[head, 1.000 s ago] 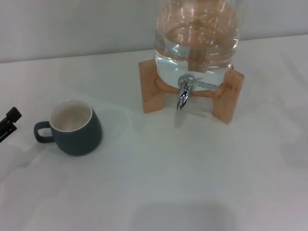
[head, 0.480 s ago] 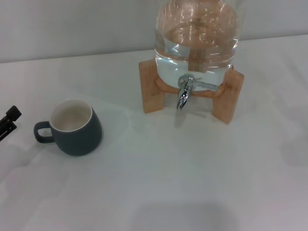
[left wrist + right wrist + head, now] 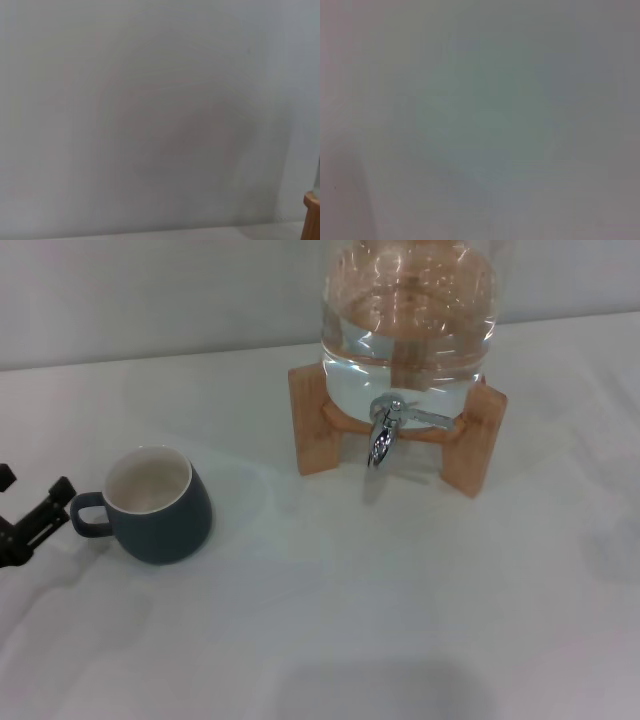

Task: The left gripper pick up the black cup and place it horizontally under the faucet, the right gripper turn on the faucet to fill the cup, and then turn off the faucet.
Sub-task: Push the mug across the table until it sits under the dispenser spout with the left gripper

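Just right of centre on the white table (image 3: 350,620), a clear glass jar (image 3: 408,315) rests on a wooden stand (image 3: 470,440), the faucet (image 3: 383,430) at its front. Well to the near left, the black cup (image 3: 155,505) stands upright. The left gripper (image 3: 25,520) sits just beside its handle, fingers (image 3: 50,512) spread apart, holding nothing.

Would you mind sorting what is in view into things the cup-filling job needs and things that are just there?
Needed for the job:
- black cup, upright on the table
- faucet, on the glass jar
- left tool, open beside the cup's handle
- glass jar holding water

Just there:
- wooden stand under the jar
- white table
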Robot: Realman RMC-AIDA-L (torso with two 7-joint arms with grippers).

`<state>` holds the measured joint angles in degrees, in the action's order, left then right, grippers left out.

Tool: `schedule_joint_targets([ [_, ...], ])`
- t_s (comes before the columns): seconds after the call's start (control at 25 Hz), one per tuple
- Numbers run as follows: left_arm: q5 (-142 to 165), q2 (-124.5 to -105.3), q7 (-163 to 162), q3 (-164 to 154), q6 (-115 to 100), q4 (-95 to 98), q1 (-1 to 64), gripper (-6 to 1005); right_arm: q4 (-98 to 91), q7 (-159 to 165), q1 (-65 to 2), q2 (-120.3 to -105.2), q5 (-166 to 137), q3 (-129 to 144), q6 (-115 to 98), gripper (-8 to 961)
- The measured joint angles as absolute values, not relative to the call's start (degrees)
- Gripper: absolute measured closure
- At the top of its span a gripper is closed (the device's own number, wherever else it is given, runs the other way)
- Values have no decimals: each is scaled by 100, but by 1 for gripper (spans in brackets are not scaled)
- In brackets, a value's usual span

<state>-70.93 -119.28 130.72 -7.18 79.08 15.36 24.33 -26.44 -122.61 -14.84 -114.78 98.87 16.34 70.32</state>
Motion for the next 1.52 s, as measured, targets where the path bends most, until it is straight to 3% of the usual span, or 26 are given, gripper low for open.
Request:
schedule_joint_targets([
  [1.52,-7468,-11947,14210,-685,7593,873,2408,120,-2630,-12261,-1556,-11470,9851,1639,6835,99],
])
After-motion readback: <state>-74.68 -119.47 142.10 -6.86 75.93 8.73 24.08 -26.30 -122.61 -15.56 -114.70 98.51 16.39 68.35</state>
